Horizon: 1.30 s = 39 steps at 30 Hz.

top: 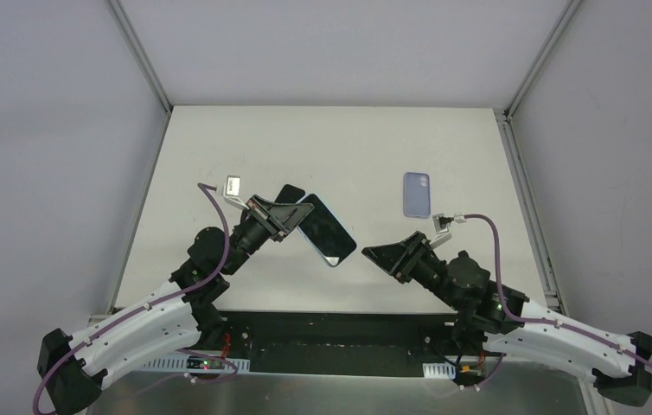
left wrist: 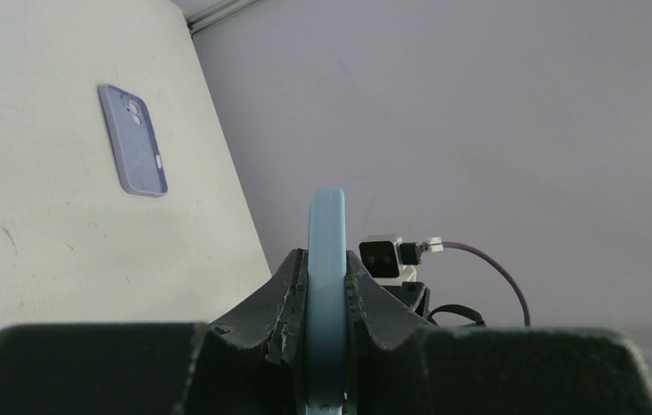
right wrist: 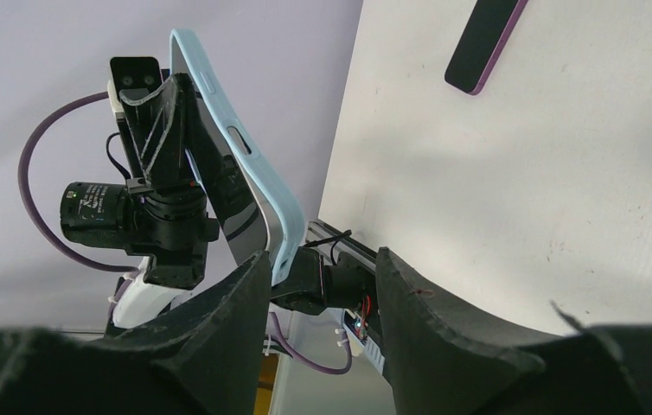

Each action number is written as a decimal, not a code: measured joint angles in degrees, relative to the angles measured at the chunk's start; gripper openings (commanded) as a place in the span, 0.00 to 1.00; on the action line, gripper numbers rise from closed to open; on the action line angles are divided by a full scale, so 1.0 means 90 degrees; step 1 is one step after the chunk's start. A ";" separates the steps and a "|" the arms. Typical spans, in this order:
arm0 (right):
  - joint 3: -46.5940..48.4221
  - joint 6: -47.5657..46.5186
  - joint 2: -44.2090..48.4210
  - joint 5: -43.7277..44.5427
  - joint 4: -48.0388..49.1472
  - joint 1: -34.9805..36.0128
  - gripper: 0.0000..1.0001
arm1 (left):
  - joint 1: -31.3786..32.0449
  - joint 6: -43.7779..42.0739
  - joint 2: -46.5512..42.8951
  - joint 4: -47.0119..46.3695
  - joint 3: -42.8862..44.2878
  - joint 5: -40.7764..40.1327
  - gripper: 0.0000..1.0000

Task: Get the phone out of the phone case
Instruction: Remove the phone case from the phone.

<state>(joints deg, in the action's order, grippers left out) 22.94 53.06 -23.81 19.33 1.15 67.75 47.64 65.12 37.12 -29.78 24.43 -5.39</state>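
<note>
From above, my left gripper [top: 275,216] sits left of centre, pinching the phone [top: 327,226], whose dark screen faces up inside its light blue case [top: 333,259], held off the table [top: 219,147]. My left wrist camera shows only the case's thin blue edge standing upright at centre frame, my two fingers pressed against its sides. The right wrist view shows the case's long rim with its side buttons running diagonally at upper left. A pale strip shows inside the rim near its lower end, and I cannot tell whether the phone has lifted there. My right gripper [top: 387,255] hangs right of centre, jaws spread around nothing, just apart from the phone's lower corner. A lavender case [top: 417,194] lies open side up at centre right, well clear. A dark slab [top: 289,192] lies just behind my left gripper, which partly covers it
</note>
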 measured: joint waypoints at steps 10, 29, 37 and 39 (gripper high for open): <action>0.0000 0.0005 -0.0279 -0.0017 0.0090 0.0000 0.51 | 0.0000 0.0000 -0.0002 0.0000 0.0005 0.0078 0.00; 0.0024 0.0002 -0.0415 -0.0034 0.0328 0.0000 0.53 | 0.0000 0.0000 -0.0015 0.0000 0.0010 0.0078 0.00; 0.0024 0.0005 -0.0525 -0.0034 0.0345 0.0000 0.52 | 0.0000 0.0000 -0.0049 0.0000 0.0010 0.0087 0.00; 0.0024 0.0007 -0.0549 -0.0036 0.0350 0.0000 0.52 | 0.0000 0.0000 -0.0083 0.0000 0.0010 0.0087 0.00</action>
<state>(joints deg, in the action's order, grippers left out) 23.16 53.12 -28.75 19.00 4.29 67.75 47.64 65.12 36.38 -29.78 24.51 -4.60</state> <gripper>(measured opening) 0.522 0.158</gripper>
